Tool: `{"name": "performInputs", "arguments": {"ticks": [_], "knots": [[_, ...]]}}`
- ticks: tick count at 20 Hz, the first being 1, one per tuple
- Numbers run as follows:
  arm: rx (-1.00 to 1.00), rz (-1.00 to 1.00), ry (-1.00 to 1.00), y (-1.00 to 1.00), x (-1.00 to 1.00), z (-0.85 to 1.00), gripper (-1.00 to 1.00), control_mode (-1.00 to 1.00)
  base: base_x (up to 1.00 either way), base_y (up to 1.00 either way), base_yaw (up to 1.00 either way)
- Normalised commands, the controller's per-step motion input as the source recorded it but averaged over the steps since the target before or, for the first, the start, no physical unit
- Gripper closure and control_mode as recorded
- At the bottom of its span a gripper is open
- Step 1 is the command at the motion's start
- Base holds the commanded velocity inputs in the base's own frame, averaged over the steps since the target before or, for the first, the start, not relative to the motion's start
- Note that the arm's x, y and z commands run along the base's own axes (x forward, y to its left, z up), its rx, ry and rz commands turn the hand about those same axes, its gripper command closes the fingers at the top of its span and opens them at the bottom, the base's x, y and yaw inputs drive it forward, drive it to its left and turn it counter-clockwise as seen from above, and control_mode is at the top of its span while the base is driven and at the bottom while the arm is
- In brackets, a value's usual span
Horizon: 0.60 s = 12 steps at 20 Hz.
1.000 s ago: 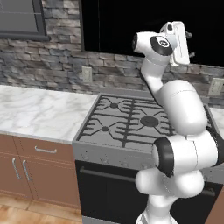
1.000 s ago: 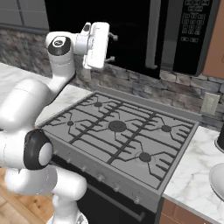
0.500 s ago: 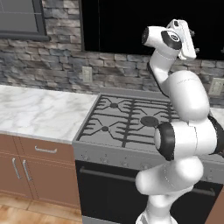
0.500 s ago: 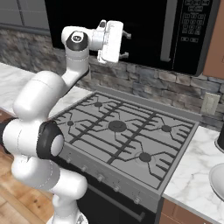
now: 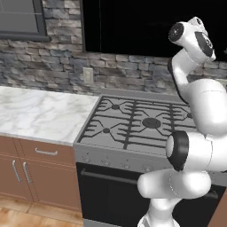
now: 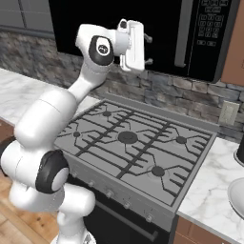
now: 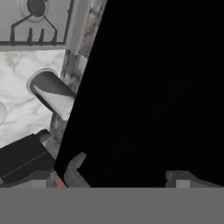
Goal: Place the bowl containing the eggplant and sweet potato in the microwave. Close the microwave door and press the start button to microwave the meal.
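I've swung the gripper (image 6: pixel 148 47) further right since a second ago; it now sits high in front of the microwave (image 6: pixel 190 33), close to the closed door (image 6: pixel 157 28), jaws spread wide and empty. I can see part of the bowl.

Glossy white rounded arm (image 6: pixel 57 114), black joint caps; dark fingertips (image 6: pixel 147 37)

my supporting surfaces: marble counter (image 5: pixel 40 116) left of the gas stove (image 6: pixel 136 151); marble counter (image 6: pixel 215 190) on its right carries a white dish (image 6: pixel 237 190) at the frame edge.
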Motion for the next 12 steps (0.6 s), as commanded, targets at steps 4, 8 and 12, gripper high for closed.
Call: {"name": "performInputs", "arguments": {"ticks": [4, 8, 12], "knots": [[0.25, 0.16, -0.15, -0.27, -1.00, 0.36, -1.00, -1.00, 0.00, 0.00, 0.00], [0.11, 0.20, 0.00, -0.03, -1.00, 0.32, -1.00, -1.00, 0.00, 0.00, 0.00], [0.00, 0.20, 0.00, -0.02, -0.83, 0.06, -1.00, -1.00, 0.00, 0.00, 0.00]]}}
